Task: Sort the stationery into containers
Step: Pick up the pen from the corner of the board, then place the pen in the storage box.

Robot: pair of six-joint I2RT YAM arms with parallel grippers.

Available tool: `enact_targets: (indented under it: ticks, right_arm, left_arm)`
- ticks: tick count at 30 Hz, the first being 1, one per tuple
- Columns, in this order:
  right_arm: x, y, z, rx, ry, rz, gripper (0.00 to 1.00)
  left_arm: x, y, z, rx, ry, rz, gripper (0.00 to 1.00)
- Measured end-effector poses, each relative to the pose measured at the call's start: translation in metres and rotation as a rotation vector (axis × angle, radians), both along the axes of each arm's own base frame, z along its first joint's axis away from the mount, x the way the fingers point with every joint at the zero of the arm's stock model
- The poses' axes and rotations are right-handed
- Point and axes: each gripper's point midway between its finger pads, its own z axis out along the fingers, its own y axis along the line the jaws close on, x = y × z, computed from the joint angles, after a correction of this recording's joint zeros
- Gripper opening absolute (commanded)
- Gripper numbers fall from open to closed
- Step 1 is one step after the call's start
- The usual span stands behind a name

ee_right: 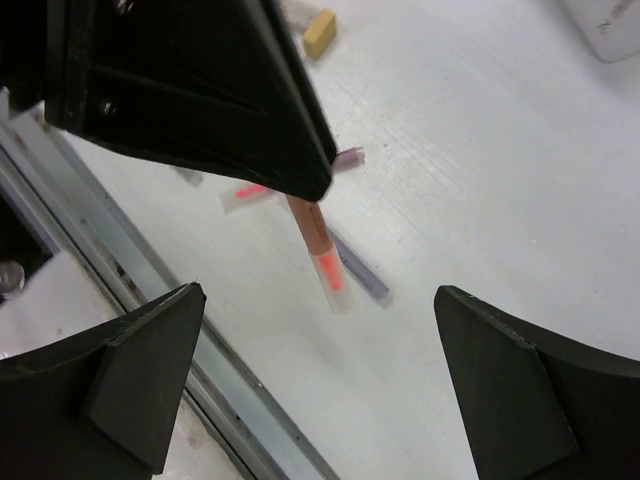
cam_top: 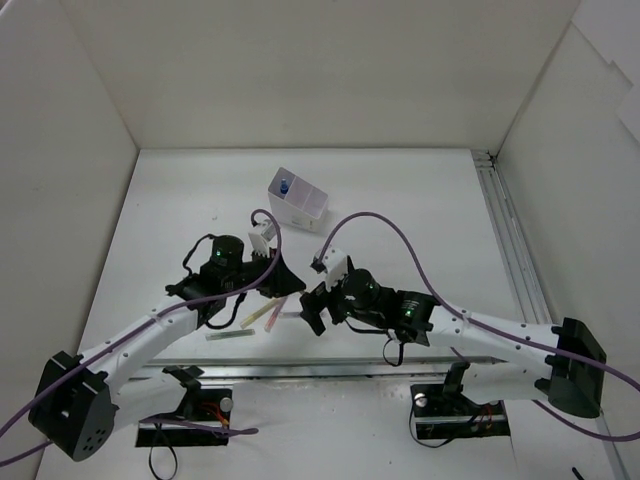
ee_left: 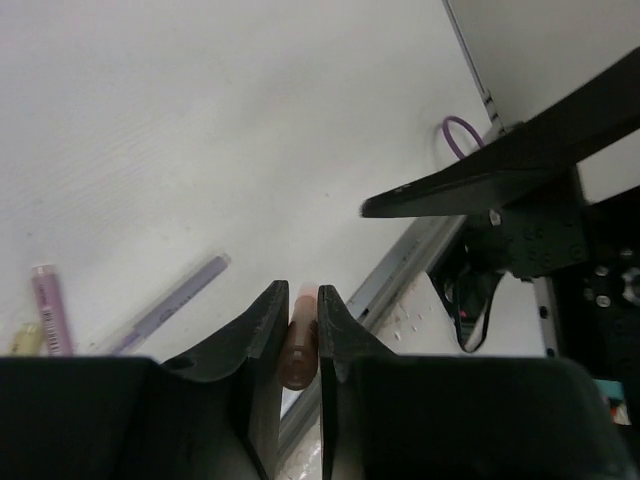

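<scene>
Orange pen (ee_right: pixel 318 240) pinched in the closed left claw (ee_left: pixel 302 330) at mid-frame; right claw (ee_right: pixel 318 292) gapes empty. Compartmented box (cam_top: pixel 305 205), upper centre, contains a blue-labelled tube (cam_top: pixel 285 185). Grey pen (ee_left: pixel 170 305), pink pen (ee_left: pixel 50 310) and yellow pen (ee_right: pixel 320 33) lie unsorted on the counter (ee_left: pixel 200 120); sorting appears barely begun.

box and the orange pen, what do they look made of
The box is probably thin plastic: milky white, with matte, straight walls. The orange pen looks like clear glossy plastic, since the orange tip shows through its see-through cap.
</scene>
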Motion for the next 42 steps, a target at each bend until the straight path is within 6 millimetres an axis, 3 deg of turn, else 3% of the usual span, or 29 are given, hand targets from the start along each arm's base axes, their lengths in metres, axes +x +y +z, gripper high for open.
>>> enact_targets:
  ticks: [8, 12, 15, 17, 22, 25, 29, 33, 37, 42]
  right_arm:
    - [0.017, -0.03, 0.028, 0.183, -0.015, -0.172, 0.98]
    - [0.017, -0.031, 0.023, 0.15, -0.013, -0.169, 0.98]
    - [0.02, -0.037, 0.015, 0.103, -0.012, -0.197, 0.98]
    - [0.024, -0.045, 0.011, 0.077, -0.018, -0.239, 0.98]
    - [0.036, -0.067, 0.013, 0.057, -0.049, -0.37, 0.98]
    - [0.041, -0.084, 0.028, 0.089, -0.085, -0.439, 0.98]
    - [0.043, -0.104, 0.044, 0.138, -0.123, -0.502, 0.98]
    - [0.043, -0.116, 0.044, 0.137, -0.127, -0.538, 0.98]
    - [0.043, -0.124, 0.035, 0.1, -0.116, -0.558, 0.98]
    - [0.043, -0.131, 0.027, 0.068, -0.107, -0.573, 0.98]
  left_arm:
    - [0.028, 0.023, 0.021, 0.047, -0.083, 0.219, 0.0]
    - [0.06, 0.038, 0.062, 0.12, -0.173, 0.355, 0.0]
    - [0.091, 0.05, 0.104, 0.169, -0.296, 0.462, 0.0]
    - [0.108, 0.058, 0.119, 0.241, -0.354, 0.502, 0.0]
    - [0.167, 0.046, 0.157, 0.326, -0.462, 0.512, 0.0]
    - [0.204, 0.037, 0.15, 0.381, -0.469, 0.487, 0.0]
    - [0.248, 0.026, 0.114, 0.473, -0.418, 0.433, 0.0]
    - [0.286, 0.015, 0.082, 0.537, -0.378, 0.399, 0.0]
    - [0.303, 0.009, 0.053, 0.589, -0.353, 0.366, 0.0]
    - [0.307, 0.008, 0.029, 0.63, -0.335, 0.336, 0.0]
